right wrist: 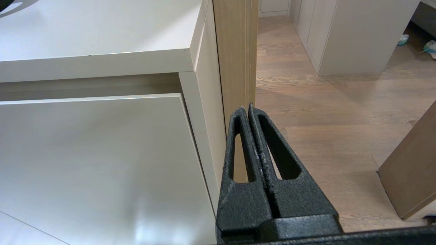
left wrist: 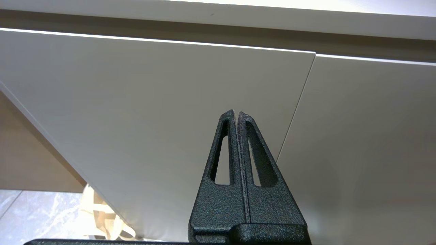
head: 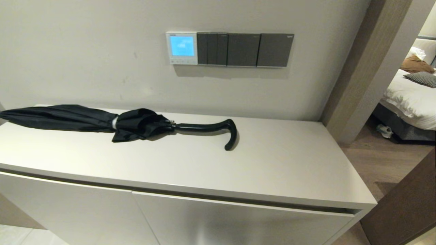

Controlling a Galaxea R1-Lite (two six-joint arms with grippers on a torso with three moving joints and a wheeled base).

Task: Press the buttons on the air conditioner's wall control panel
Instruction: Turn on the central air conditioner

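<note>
The white air conditioner control panel (head: 182, 48) hangs on the wall above the cabinet, its light-blue screen lit. Its row of tiny pale buttons (head: 181, 61) runs along the bottom strip. Neither arm shows in the head view. My left gripper (left wrist: 236, 112) is shut and empty, low in front of the cabinet doors. My right gripper (right wrist: 247, 107) is shut and empty, low by the cabinet's right front corner, near the wooden door post.
Dark grey rocker switch plates (head: 245, 49) sit right of the panel. A folded black umbrella (head: 102, 122) with a hooked handle lies on the white cabinet top (head: 272, 163) below the panel. A wooden door post (head: 361, 68) and a bedroom doorway are at the right.
</note>
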